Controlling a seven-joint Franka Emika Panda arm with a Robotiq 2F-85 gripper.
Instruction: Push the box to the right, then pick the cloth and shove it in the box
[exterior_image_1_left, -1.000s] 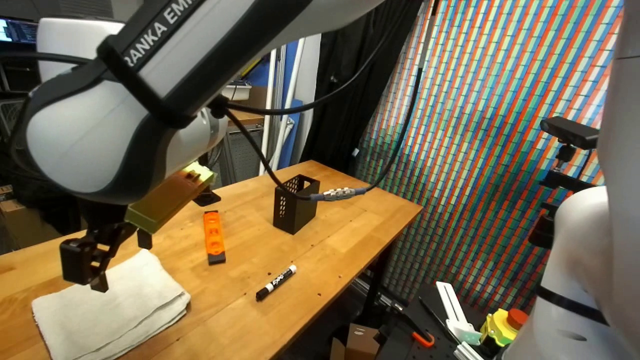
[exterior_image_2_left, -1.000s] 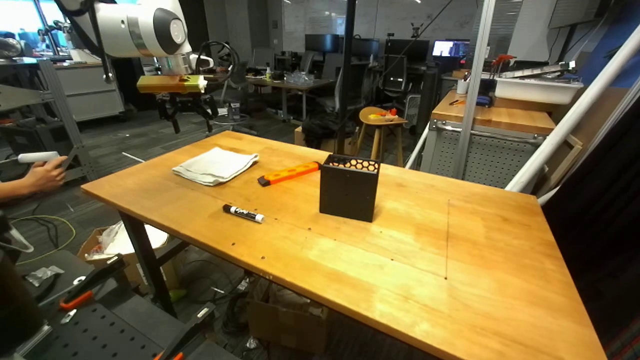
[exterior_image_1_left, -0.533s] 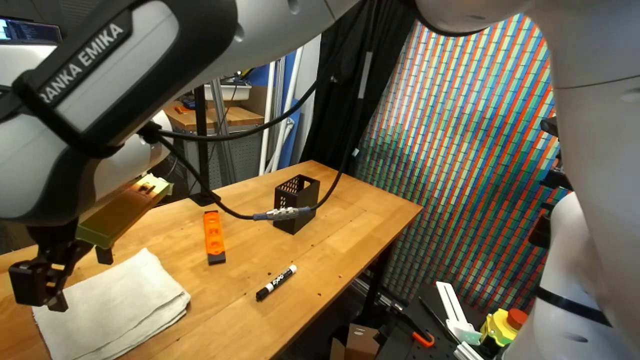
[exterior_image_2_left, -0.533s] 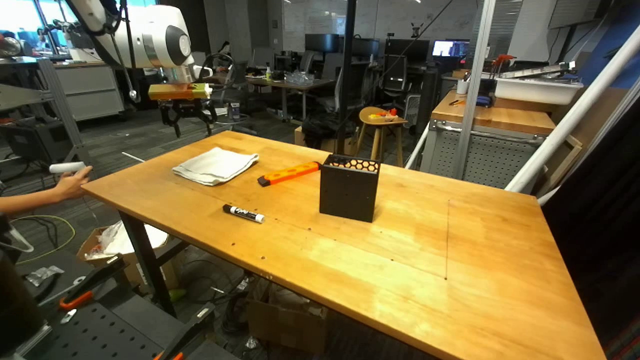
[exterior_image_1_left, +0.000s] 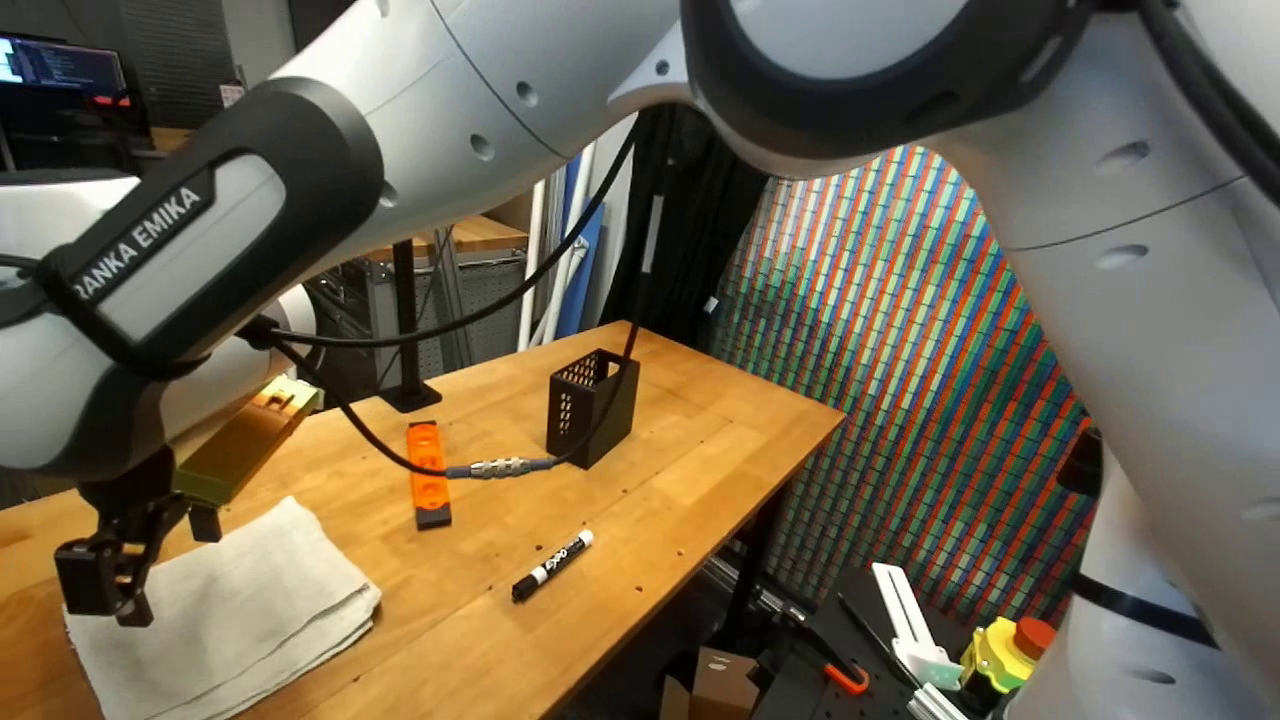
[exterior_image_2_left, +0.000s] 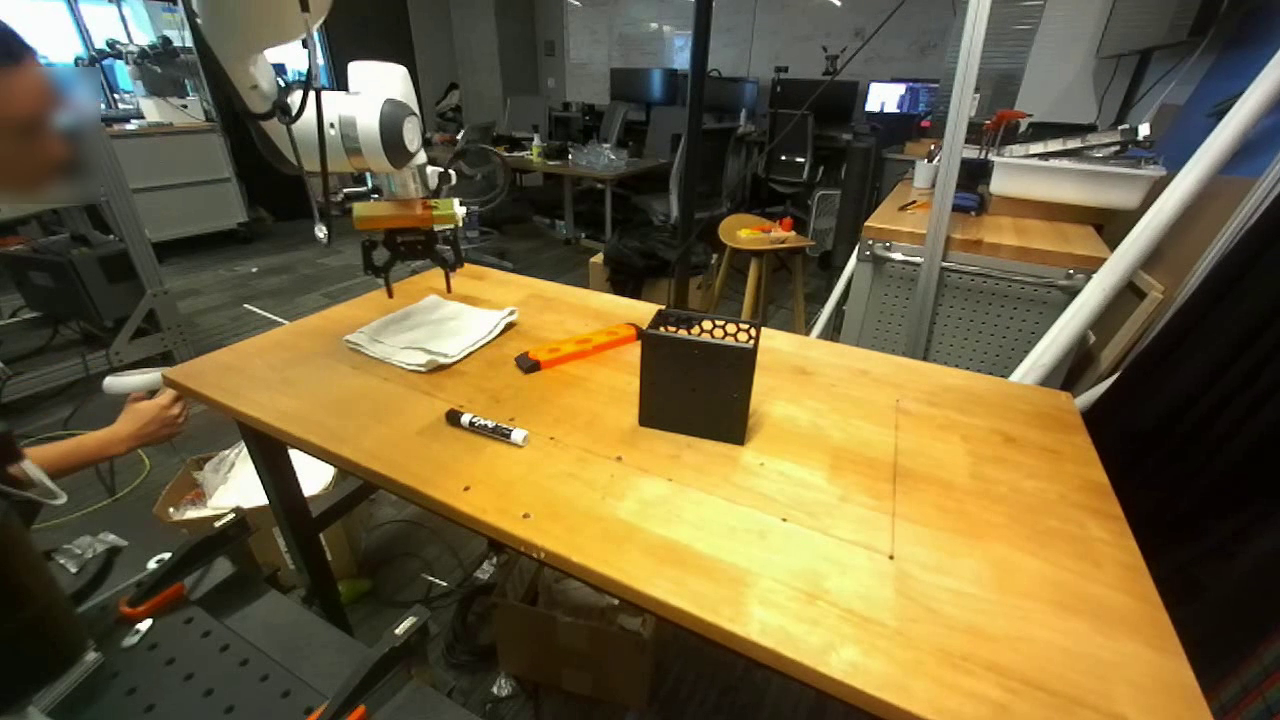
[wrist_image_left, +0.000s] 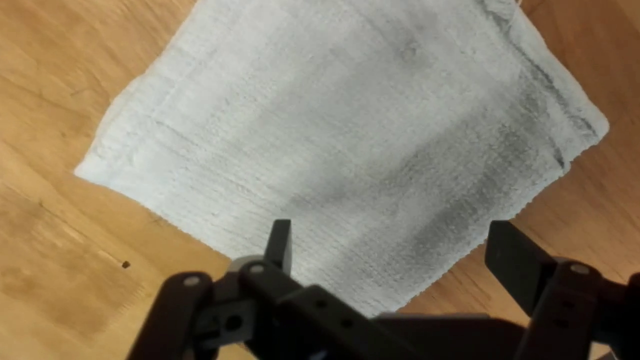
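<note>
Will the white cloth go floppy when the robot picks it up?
Probably: the white cloth looks soft and creased, so it should droop. It lies folded, so it might open out when lifted. Its textured surface probably won't slip much.

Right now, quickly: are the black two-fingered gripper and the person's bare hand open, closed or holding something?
Black two-fingered gripper: open, holding nothing, above the folded white cloth.
Person's bare hand: closed, apparently holding a white rounded object.

On tbl (exterior_image_2_left: 820, 560), L-R in an ext. view: cloth (exterior_image_2_left: 430, 333), level (exterior_image_2_left: 578, 349), box (exterior_image_2_left: 696, 388); marker (exterior_image_2_left: 487, 428) in front of cloth.
</note>
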